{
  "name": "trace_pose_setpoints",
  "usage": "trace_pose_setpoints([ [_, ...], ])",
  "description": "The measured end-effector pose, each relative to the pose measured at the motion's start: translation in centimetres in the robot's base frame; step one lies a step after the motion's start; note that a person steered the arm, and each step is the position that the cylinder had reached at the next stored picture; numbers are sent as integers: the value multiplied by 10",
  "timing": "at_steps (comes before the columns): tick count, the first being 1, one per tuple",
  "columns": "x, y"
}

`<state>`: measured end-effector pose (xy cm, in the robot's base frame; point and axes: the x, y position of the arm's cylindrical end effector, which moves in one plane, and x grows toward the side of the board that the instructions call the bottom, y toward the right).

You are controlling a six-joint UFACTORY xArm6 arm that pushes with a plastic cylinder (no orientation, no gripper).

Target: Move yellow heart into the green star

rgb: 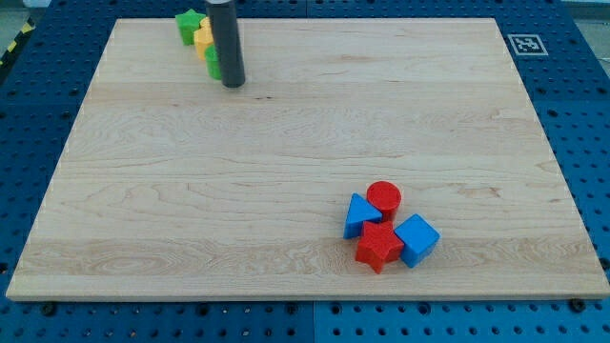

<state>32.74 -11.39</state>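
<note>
The green star [189, 23] lies at the view's top left on the wooden board [286, 171]. A yellow block [203, 38], whose shape I cannot make out, sits against the star's lower right side, partly hidden by the rod. A second green block [213, 63] shows just below the yellow one, also partly behind the rod. My tip [233, 83] rests on the board just right of and below these blocks, close beside the lower green block.
At the view's lower right sits a tight cluster: a red cylinder [384, 197], a blue triangle [359, 215], a red star [378, 247] and a blue cube [416, 239]. A printed marker tag [525, 44] is on the blue table, just right of the board's top right corner.
</note>
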Motion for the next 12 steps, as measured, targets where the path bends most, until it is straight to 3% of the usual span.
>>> trace_pose_setpoints([
  [2,-12,-12],
  [6,-12,26],
  [9,-42,8],
  [10,-69,9],
  [12,-65,37],
])
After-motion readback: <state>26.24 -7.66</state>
